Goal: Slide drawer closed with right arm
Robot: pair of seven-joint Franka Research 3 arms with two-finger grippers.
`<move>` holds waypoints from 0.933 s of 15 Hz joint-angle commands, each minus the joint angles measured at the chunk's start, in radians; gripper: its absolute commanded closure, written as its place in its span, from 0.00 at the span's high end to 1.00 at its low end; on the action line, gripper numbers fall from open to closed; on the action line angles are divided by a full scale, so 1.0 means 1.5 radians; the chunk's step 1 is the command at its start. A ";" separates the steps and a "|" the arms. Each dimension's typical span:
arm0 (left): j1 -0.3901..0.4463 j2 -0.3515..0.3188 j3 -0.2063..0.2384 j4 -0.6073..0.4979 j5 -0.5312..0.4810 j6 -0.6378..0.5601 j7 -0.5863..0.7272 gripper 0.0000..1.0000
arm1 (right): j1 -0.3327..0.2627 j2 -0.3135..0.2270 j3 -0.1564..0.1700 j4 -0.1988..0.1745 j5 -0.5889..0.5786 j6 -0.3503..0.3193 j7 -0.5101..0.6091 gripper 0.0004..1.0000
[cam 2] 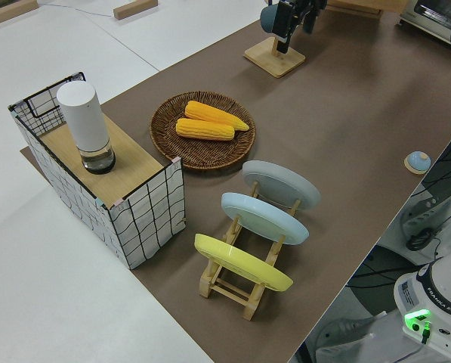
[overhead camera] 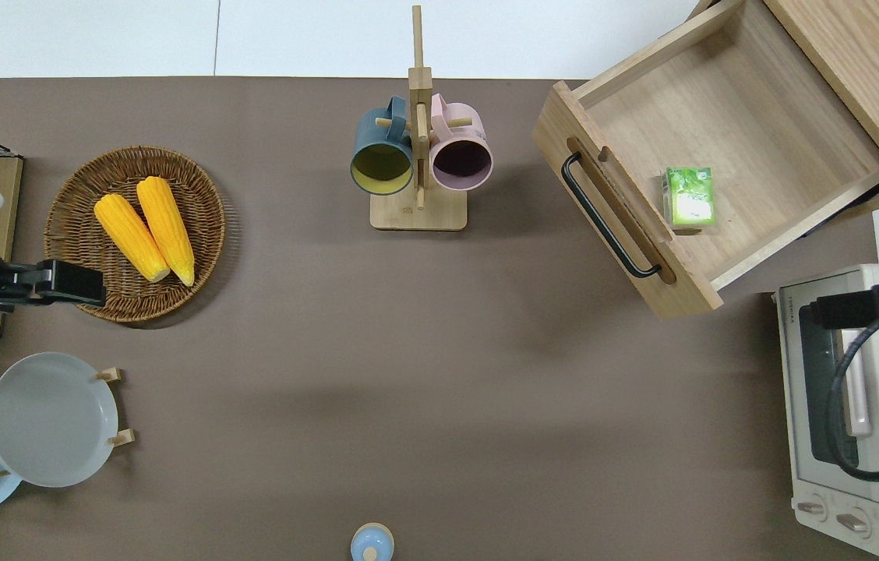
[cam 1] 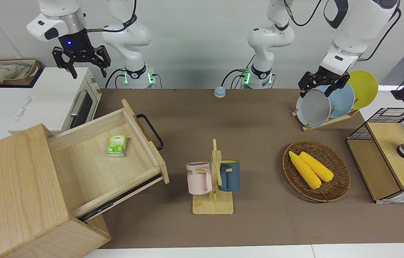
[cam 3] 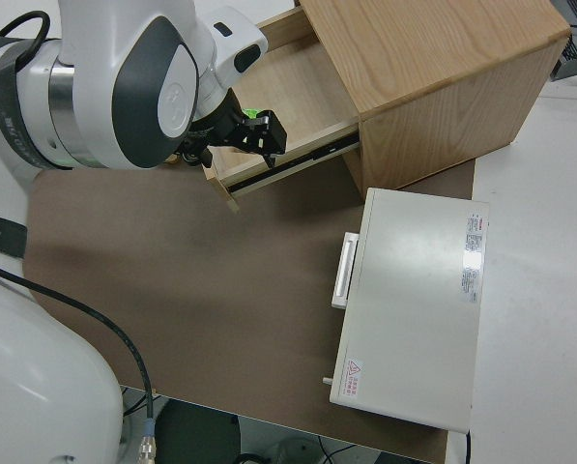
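The right gripper [cam 1: 81,61] hangs at the upper left of the front view with its two fingers spread wide apart and nothing between them. It is up in the air above the white toaster oven [cam 1: 49,98], not yet at the drawer [cam 1: 107,157].

The drawer stands pulled well out of the light-wood cabinet [cam 1: 12,186], in the left half of the front view, with a small green carton [cam 1: 116,145] lying inside. Its black loop handle [cam 1: 150,130] faces the middle of the table.

To close it well, I judge the gripper should come down against the drawer's front panel beside the handle and push squarely along the slide's line, which runs at a slant to the table edge. An off-axis push could bind the rails or shift the cabinet.

The left arm is parked, its gripper [cam 1: 319,83] apparently open.

The right side view shows the rail [cam 3: 307,155] under the drawer's side, at its upper middle; the overhead view hides that. The overhead view, at its upper right, gives the drawer's angle plainly [overhead camera: 689,156].
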 commanded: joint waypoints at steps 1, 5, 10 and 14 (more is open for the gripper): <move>-0.003 -0.007 0.003 -0.003 0.008 -0.009 0.005 1.00 | -0.012 -0.005 0.024 0.002 -0.001 -0.003 -0.016 0.98; -0.003 -0.007 0.003 -0.003 0.008 -0.008 0.005 1.00 | -0.012 -0.010 0.024 0.000 -0.001 -0.003 -0.017 0.90; -0.003 -0.007 0.003 -0.003 0.008 -0.008 0.005 1.00 | -0.012 -0.012 0.025 -0.002 -0.001 -0.006 -0.018 0.35; -0.003 -0.007 0.003 -0.003 0.008 -0.009 0.005 1.00 | -0.012 -0.020 0.041 -0.006 0.003 -0.008 -0.005 0.00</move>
